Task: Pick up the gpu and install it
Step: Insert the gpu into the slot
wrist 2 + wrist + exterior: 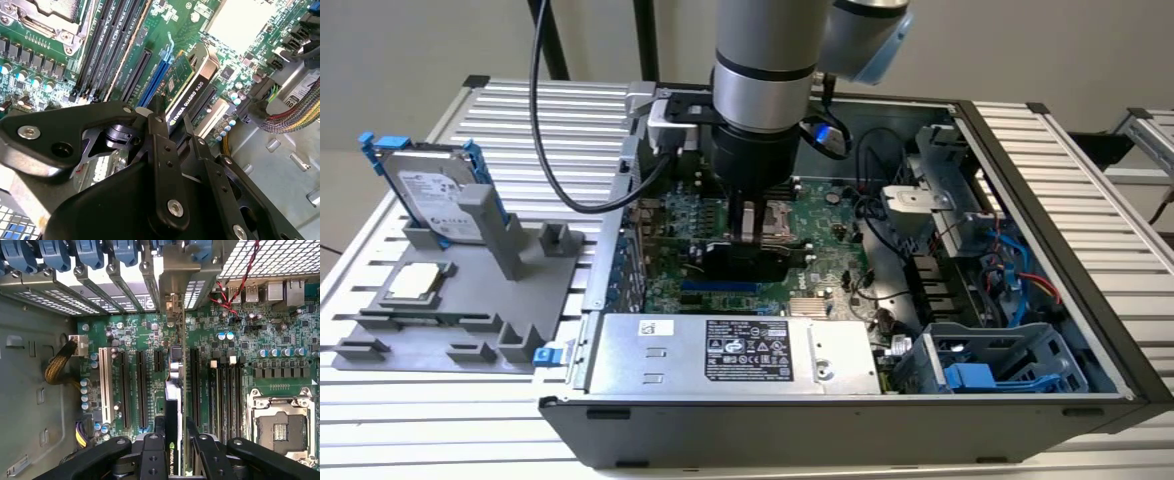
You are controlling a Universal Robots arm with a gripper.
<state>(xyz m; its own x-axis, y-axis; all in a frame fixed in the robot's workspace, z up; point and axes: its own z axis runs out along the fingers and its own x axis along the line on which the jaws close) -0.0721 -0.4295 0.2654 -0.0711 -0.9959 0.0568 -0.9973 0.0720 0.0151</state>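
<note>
On the exterior view's left, a grey fixture plate lies on the ribbed metal bench; a silver hard drive in a blue frame stands upright in it, and a small square silver chip lies flat just in front of the drive. To the right of the plate sits an open black computer case, with a green motherboard on its floor and a silver power supply along its near edge. The robot arm reaches straight down into the middle of the case, and its black pincer hangs just above the motherboard. The pincer is clenched on the gpu, which stands on edge over the board. In the second wrist view the gpu, black shroud facing out and green board behind, sits between the pincer fingers beside a blue expansion slot. In the first wrist view the gpu runs in line with the black slots, and an empty processor socket lies off to one side.
</note>
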